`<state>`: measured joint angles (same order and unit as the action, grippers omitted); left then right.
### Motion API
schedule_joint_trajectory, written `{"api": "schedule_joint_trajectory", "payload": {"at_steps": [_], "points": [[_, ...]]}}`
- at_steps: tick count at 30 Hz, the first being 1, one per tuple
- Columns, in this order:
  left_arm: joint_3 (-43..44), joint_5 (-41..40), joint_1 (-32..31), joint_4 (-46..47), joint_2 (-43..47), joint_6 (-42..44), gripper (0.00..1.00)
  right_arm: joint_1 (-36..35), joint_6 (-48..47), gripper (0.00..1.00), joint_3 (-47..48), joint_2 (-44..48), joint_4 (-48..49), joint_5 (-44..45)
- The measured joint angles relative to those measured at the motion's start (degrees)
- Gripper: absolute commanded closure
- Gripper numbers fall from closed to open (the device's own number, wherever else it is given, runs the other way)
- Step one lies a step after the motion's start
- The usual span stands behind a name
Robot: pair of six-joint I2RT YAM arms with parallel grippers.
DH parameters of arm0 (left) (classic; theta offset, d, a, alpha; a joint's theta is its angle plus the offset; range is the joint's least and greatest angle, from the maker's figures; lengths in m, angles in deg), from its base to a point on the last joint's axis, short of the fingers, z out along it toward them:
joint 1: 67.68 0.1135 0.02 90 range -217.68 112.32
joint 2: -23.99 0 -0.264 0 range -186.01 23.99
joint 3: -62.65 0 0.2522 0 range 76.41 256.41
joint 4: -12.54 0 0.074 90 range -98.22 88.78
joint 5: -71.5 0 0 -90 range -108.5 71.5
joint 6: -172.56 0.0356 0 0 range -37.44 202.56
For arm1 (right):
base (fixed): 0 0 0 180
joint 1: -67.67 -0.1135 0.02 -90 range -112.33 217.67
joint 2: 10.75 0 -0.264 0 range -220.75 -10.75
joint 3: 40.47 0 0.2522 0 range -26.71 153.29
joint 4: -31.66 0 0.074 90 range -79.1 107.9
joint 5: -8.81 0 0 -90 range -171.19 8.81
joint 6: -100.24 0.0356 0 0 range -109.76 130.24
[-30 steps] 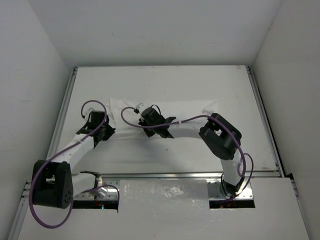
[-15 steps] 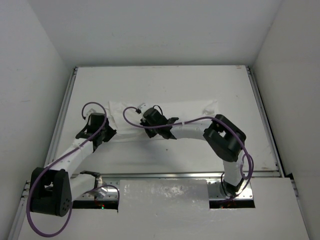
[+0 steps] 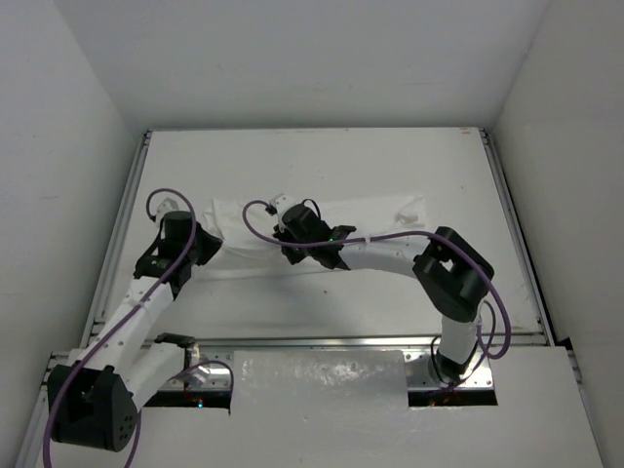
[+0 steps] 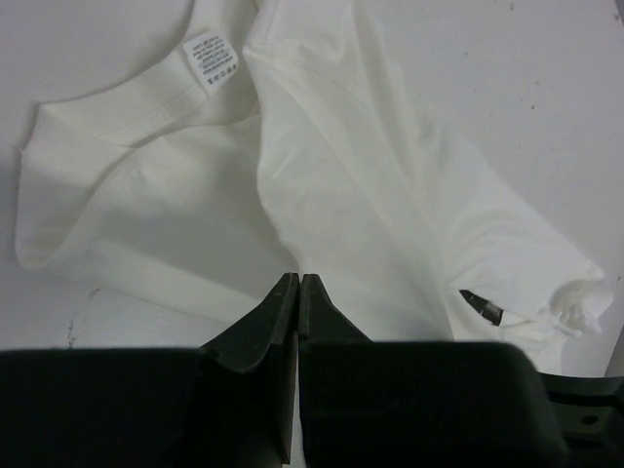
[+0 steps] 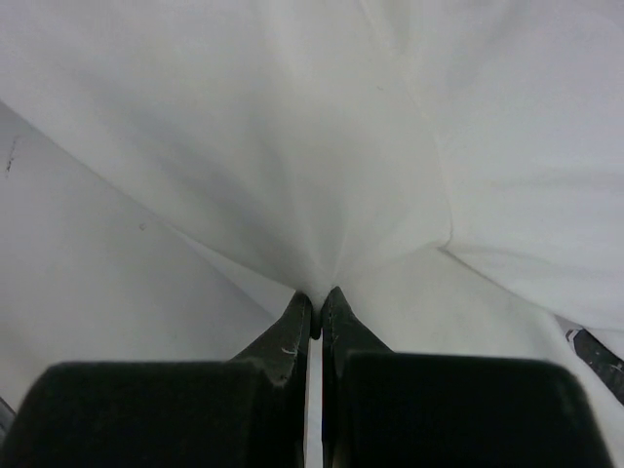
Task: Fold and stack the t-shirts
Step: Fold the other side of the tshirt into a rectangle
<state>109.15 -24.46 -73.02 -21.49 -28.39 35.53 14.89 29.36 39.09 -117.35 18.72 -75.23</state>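
The white t-shirt [image 3: 366, 216] lies spread across the middle of the white table [image 3: 322, 161]. My left gripper [image 3: 203, 250] is at the shirt's left end. In the left wrist view the left gripper [image 4: 297, 280] is shut, and a crease of the t-shirt [image 4: 322, 195] runs into its tips. The neck label [image 4: 210, 54] and the small black mark [image 4: 483, 304] show there. My right gripper [image 3: 292, 250] is at the shirt's near edge left of centre. In the right wrist view the right gripper [image 5: 317, 295] is shut on a raised tent of the t-shirt [image 5: 292, 146].
Metal rails run along the table's left [image 3: 122, 229] and right [image 3: 512, 234] edges, and another along the front [image 3: 322, 341]. A crumpled sleeve [image 3: 409, 210] sits at the shirt's right end. White walls close in on three sides.
The left arm has raised its gripper a little. The right gripper has risen slightly, and the shirt's near edge has risen with it.
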Motion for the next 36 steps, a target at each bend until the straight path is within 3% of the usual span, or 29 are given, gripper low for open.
{"api": "schedule_joint_trajectory", "payload": {"at_steps": [16,19,20,22,23,25,26,28,32,36], "points": [[-8.81,2.62,-0.31,0.92,1.77,0.0,1.0,-0.33,0.81,1.0,-1.4,0.79,-0.9,0.02],[-10.62,2.91,-0.33,1.01,1.6,0.0,0.95,-0.46,1.25,0.98,-1.81,0.57,-0.94,-0.15],[-10.78,2.93,-0.33,1.01,1.6,0.02,0.9,-0.59,1.44,0.95,-1.92,0.57,-1.09,-0.2],[-10.78,2.78,-0.33,1.18,1.75,0.24,0.83,-0.68,2.01,0.55,-2.12,0.57,-1.55,-0.33],[-10.78,2.54,-0.33,1.18,1.95,0.31,0.73,-0.68,2.45,0.45,-2.29,0.57,-1.81,-0.5],[-10.62,1.79,-0.33,0.74,2.23,0.55,0.6,-0.68,2.6,0.36,-2.86,0.57,-2.54,-1.01],[-10.34,1.31,-0.33,0.22,2.25,0.66,0.45,-0.68,2.89,0.32,-3.3,0.66,-3.02,-1.22],[-8.96,0.11,-0.33,-1.36,2.23,0.81,0.37,-0.57,3.56,0.22,-4.59,1.31,-4.46,-0.9],[-4.59,-2.34,-0.33,-2.1,1.05,0.61,0.4,1.07,4.39,0.24,-6.43,4.96,-8.5,-1.16],[4.44,-6.1,-0.28,-1.33,-9.35,0.09,0.41,7.58,4.72,0.4,-2.67,5.77,-11.58,-2.14]]}}
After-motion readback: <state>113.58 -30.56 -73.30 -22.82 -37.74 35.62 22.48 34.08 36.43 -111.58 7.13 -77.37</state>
